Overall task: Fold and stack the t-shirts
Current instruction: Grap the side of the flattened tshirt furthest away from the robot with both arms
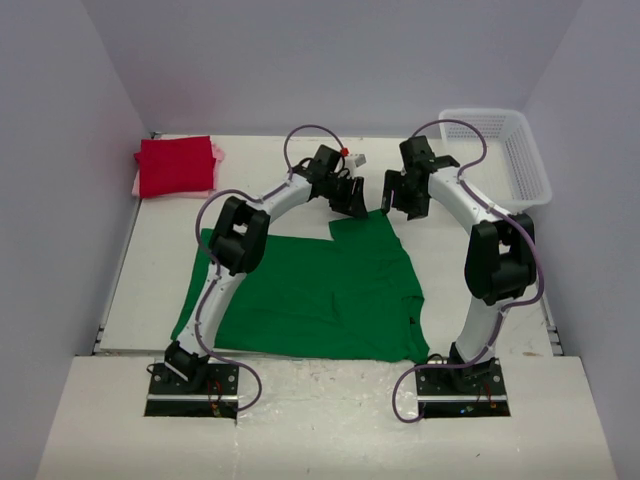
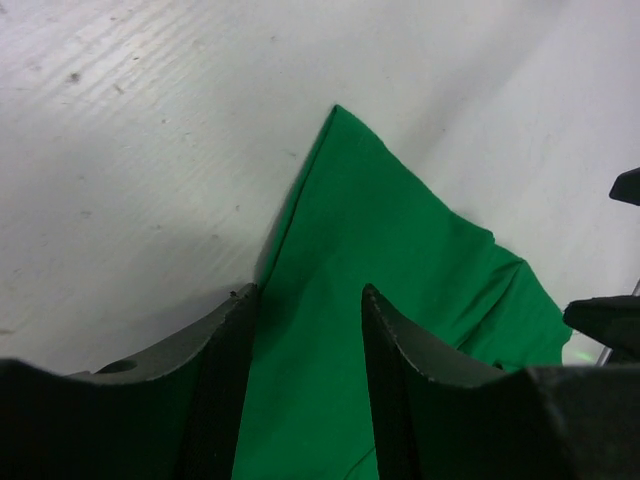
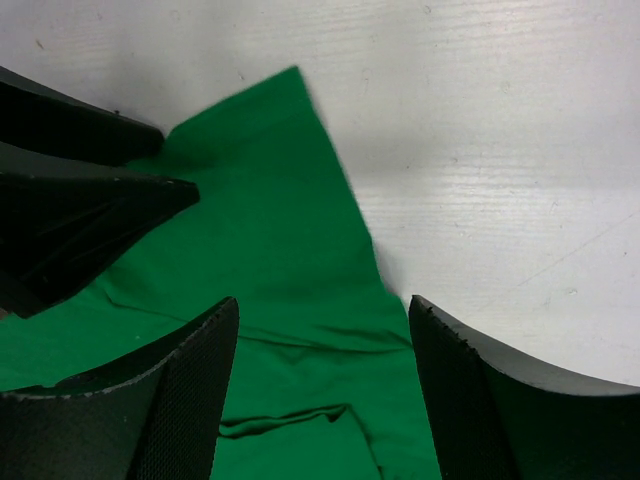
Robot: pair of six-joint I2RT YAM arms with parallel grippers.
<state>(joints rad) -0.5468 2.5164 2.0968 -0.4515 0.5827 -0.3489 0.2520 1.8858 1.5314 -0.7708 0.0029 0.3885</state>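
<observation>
The green t-shirt (image 1: 320, 290) is thin, soft cloth, light and with no stiffness of its own. I judge that it will hang and crease when it is lifted, and will slide easily over the smooth table (image 1: 270, 195). The good places to take hold are a corner or a hem, pinched low against the surface. It lies spread over the middle of the table, reaching to the near edge, and one pointed flap goes toward the far edge. Over this flap stand both claws. The left gripper (image 2: 305, 295) has its fingers apart, with the cloth lying flat under them, not pinched. The right gripper (image 3: 325, 305) is spread wide above the same flap (nothing sits between its pads). In the far left corner the red t-shirt (image 1: 175, 165) lies folded on the pink t-shirt (image 1: 216, 152), and a white basket (image 1: 530, 165) stands in the far right corner.
</observation>
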